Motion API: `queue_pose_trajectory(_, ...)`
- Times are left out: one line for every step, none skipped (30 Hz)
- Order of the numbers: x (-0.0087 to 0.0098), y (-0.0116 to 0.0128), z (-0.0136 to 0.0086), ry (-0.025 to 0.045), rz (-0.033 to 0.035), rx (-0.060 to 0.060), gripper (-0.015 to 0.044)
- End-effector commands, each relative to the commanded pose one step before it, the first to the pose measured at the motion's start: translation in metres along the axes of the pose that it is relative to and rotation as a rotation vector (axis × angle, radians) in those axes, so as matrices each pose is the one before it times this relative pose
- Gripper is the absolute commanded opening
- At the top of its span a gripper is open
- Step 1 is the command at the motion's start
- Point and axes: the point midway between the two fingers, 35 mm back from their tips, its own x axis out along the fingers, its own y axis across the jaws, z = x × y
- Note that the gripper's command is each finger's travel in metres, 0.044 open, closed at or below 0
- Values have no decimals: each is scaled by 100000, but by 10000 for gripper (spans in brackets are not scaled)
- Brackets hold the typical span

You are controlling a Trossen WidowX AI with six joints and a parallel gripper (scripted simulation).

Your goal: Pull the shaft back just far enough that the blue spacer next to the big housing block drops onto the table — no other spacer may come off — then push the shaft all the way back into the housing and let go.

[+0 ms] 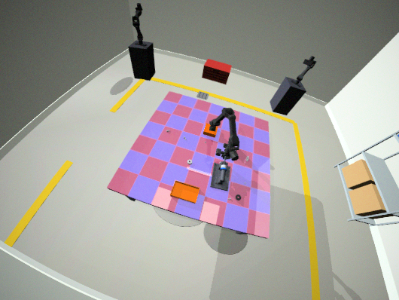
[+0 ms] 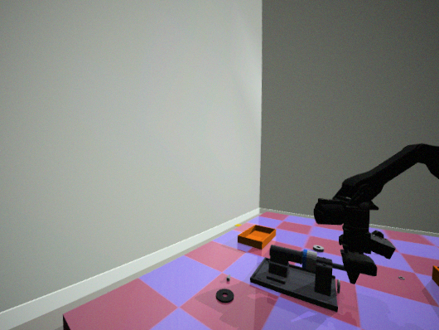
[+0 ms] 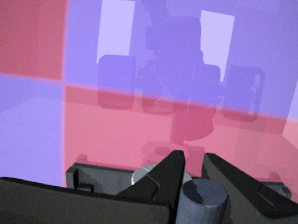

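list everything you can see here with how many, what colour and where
housing block with barrel: one, black, one end of the base plate
base plate: one, dark, on the table
upright support: one, black, base plate's gripper end
blue spacer: one, beside the barrel
shaft: one, dark, through the support
orange trays: two, on the table
black ring: one, on the table
checkered table: one, pink and purple
red cabinet: one, beyond the table
black pedestals with arms: two, far floor
cardboard boxes: two, tan, right-hand rack
gripper: one, black, closed on the shaft
arm: one, black, above the table
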Motion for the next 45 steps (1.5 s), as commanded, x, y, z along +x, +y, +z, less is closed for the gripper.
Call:
queue_pose_trajectory(-16,-8,139,-302,-156,273,0)
queue_pose_trajectory(0,0,13,-1,0,0,0)
queue_pose_trajectory(0,0,13,-1,0,0,0)
queue_pose_trajectory(0,0,13,-1,0,0,0)
queue_pose_trajectory(0,0,13,-1,0,0,0)
queue_pose_trajectory(0,0,13,-1,0,0,0)
queue_pose_trajectory(0,0,13,-1,0,0,0)
queue_pose_trajectory(0,0,13,-1,0,0,0)
queue_pose_trajectory(0,0,13,-1,0,0,0)
queue_pose_trajectory(0,0,13,-1,0,0,0)
queue_pose_trajectory(0,0,13,-1,0,0,0)
queue_pose_trajectory(0,0,13,-1,0,0,0)
queue_pose_trajectory(0,0,13,-1,0,0,0)
queue_pose_trajectory(0,0,13,-1,0,0,0)
queue_pose_trajectory(0,0,13,-1,0,0,0)
queue_pose_trajectory(0,0,13,-1,0,0,0)
queue_pose_trajectory(0,0,13,-1,0,0,0)
queue_pose_trajectory(0,0,13,-1,0,0,0)
queue_pose_trajectory(0,0,13,-1,0,0,0)
queue_pose_trajectory(0,0,13,-1,0,0,0)
queue_pose_trajectory(0,0,13,-1,0,0,0)
queue_pose_trajectory(0,0,13,-1,0,0,0)
queue_pose_trajectory(0,0,13,-1,0,0,0)
queue_pose_trajectory(0,0,13,-1,0,0,0)
queue_pose_trajectory(0,0,13,-1,0,0,0)
queue_pose_trajectory(0,0,13,-1,0,0,0)
queue_pose_trajectory(0,0,13,-1,0,0,0)
queue_pose_trajectory(0,0,13,-1,0,0,0)
queue_pose_trajectory(0,0,13,-1,0,0,0)
queue_pose_trajectory(0,0,13,-1,0,0,0)
queue_pose_trajectory(0,0,13,-1,0,0,0)
queue_pose_trajectory(0,0,13,-1,0,0,0)
queue_pose_trajectory(0,0,13,-1,0,0,0)
queue_pose_trajectory(0,0,13,-1,0,0,0)
queue_pose_trajectory(0,0,13,-1,0,0,0)
queue_pose_trajectory(0,0,13,-1,0,0,0)
queue_pose_trajectory(0,0,13,-1,0,0,0)
queue_pose_trajectory(0,0,13,-1,0,0,0)
queue_pose_trajectory(0,0,13,-1,0,0,0)
queue_pose_trajectory(0,0,13,-1,0,0,0)
queue_pose_trajectory(0,0,13,-1,0,0,0)
queue_pose_trajectory(0,0,13,-1,0,0,0)
queue_pose_trajectory(0,0,13,-1,0,0,0)
queue_pose_trajectory(0,0,13,-1,0,0,0)
queue_pose_trajectory(0,0,13,-1,0,0,0)
